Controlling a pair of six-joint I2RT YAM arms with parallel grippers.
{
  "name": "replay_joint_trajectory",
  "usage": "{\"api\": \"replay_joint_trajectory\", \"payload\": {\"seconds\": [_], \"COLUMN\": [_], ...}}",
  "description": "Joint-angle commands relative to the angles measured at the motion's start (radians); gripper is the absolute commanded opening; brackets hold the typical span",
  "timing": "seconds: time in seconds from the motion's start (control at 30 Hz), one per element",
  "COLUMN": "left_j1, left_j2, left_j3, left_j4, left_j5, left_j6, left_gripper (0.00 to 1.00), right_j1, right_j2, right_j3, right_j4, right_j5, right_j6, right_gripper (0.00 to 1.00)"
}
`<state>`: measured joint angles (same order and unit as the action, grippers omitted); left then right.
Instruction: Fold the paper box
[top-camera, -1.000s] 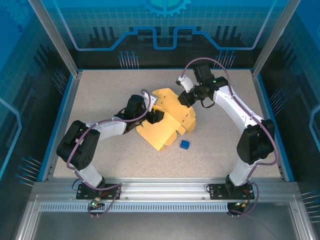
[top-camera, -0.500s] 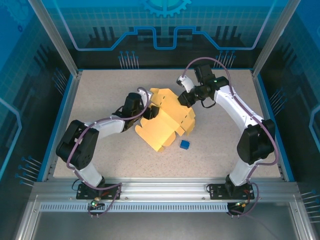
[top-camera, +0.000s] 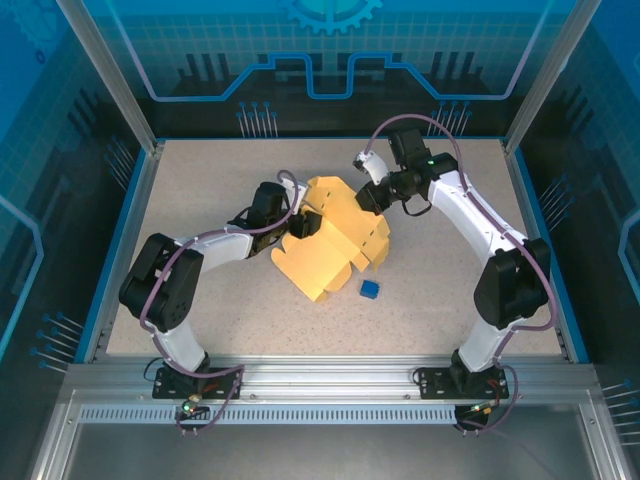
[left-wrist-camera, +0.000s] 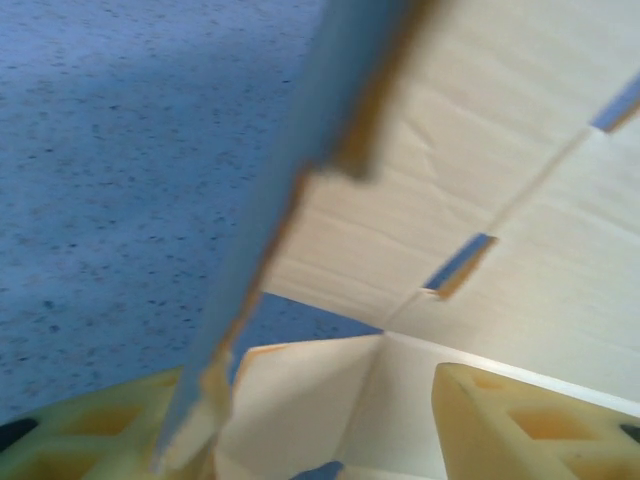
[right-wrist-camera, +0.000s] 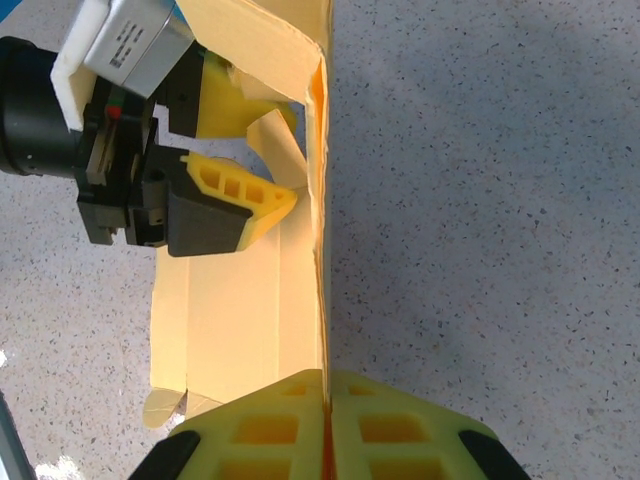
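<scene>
Yellow paper box, edge pinched in right claw

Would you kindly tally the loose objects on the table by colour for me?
Pale yellow: 1, the paper box
Blue: 1, the small cube
Total: 2

Both arms reach inward — left tool fingers apart, right tool fingers pressed together.
</scene>
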<state>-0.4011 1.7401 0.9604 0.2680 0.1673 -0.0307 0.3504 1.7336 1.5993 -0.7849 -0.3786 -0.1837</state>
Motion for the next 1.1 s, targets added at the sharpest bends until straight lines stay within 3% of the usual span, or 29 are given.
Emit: {"api": "replay_joint_trajectory", "payload": {"seconds": [0.0,0.3,0.77,0.93,1.03,1.07], "left_j1": [0.002,-0.001,-0.011,-0.011,-0.017,-0.016], "left_j2": [-0.035,-0.062,-0.06,-0.13,-0.183,-0.196], "left_j3": [-0.036,-0.129,-0.19,-0.239,-0.252,-0.254], "left_j4": [0.049,0.218,0.331,0.333,0.274,0.257], "left_j5": [0.119,0.236,0.301,0.167,-0.098,-0.134], "left_j6": [-0.029,-0.084,-0.07,-0.013,-0.02,-0.01], "left_gripper": [0.57,0.54,0.57,0.6,0.61,0.62], "right_j1": [-0.016,-0.028,-0.042,-0.047,-0.05,-0.049], "right_j2": [0.012,0.011,0.014,0.014,0.012,0.012], "right_j3": [0.014,0.005,0.001,0.0,-0.002,-0.003], "right_j4": [0.007,0.017,0.03,0.026,0.027,0.027], "right_j5": [-0.023,-0.017,-0.04,-0.036,-0.034,-0.034], "right_j6": [0.021,0.037,0.059,0.058,0.058,0.058], "right_gripper": [0.09,0.09,0.09,0.09,0.09,0.09]}}
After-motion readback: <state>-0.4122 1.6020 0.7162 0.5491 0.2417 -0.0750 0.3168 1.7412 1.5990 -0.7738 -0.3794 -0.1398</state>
